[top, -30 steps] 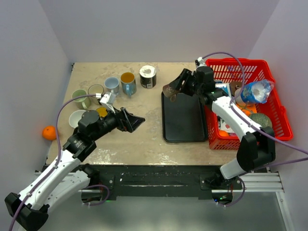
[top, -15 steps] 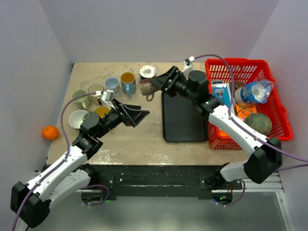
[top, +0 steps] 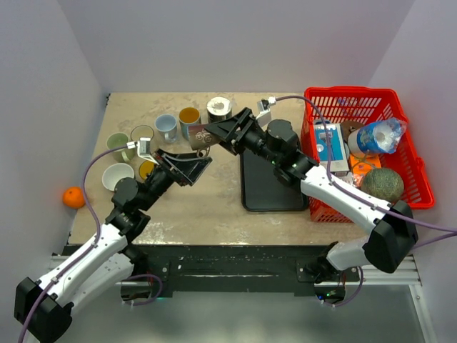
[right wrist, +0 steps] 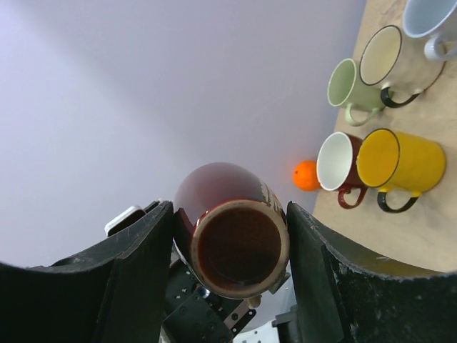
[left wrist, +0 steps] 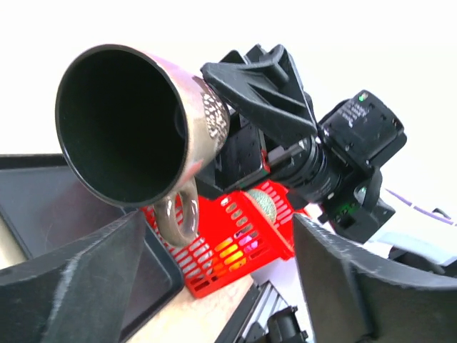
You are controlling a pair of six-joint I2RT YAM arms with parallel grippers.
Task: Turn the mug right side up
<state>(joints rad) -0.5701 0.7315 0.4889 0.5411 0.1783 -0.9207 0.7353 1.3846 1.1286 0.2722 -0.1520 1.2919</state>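
Observation:
A brown mug (top: 202,136) hangs in the air on its side, left of the black tray (top: 271,182). My right gripper (top: 216,131) is shut on it; in the right wrist view the mug's base (right wrist: 238,246) sits squeezed between both fingers. The mug's dark mouth (left wrist: 121,125) faces my left wrist camera, handle (left wrist: 177,218) hanging down. My left gripper (top: 191,165) stands open just below and in front of the mug, its fingers (left wrist: 71,282) wide apart and not touching it. Nothing lies between them.
Several upright mugs (top: 168,126) stand at the back left, also seen in the right wrist view (right wrist: 396,163). A black-and-white mug (top: 219,108) stands at the back. The red basket (top: 418,171) of groceries stands on the right. An orange (top: 73,196) lies at the far left.
My right arm has carried the mug left, from over the tray's far end towards the left gripper. The left gripper has risen and tilted up to meet it, its jaws narrowing slightly.

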